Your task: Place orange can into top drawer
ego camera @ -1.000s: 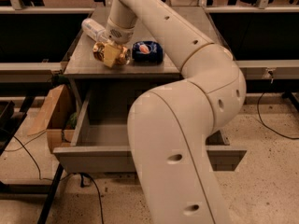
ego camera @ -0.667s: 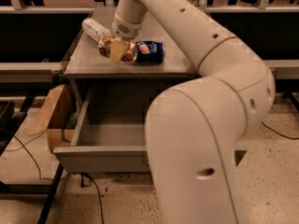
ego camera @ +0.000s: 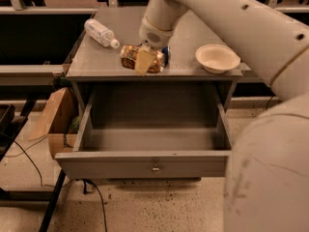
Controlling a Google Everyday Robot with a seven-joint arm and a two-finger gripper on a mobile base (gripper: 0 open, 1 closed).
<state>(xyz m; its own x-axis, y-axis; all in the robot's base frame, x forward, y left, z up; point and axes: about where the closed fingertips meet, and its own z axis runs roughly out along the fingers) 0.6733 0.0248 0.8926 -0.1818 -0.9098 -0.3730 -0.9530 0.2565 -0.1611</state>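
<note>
My gripper [ego camera: 144, 61] reaches down from the big white arm over the grey cabinet top [ego camera: 96, 62]. It is shut on the orange can [ego camera: 129, 58], which lies sideways in the fingers near the top's front edge, above the drawer's back. The top drawer [ego camera: 145, 164] is pulled wide open below and is empty inside; its front panel has a small central latch. The dark blue can [ego camera: 166, 55] sits just behind the gripper, mostly hidden.
A white plastic bottle [ego camera: 100, 33] lies on the top's back left. A white bowl [ego camera: 217, 58] sits at the right front of the top. A cardboard box [ego camera: 54, 121] stands on the floor left of the drawer. My arm fills the right side.
The gripper has carried the orange can right and forward, from beside the bottle to the top's front edge over the drawer. The bowl has come into view.
</note>
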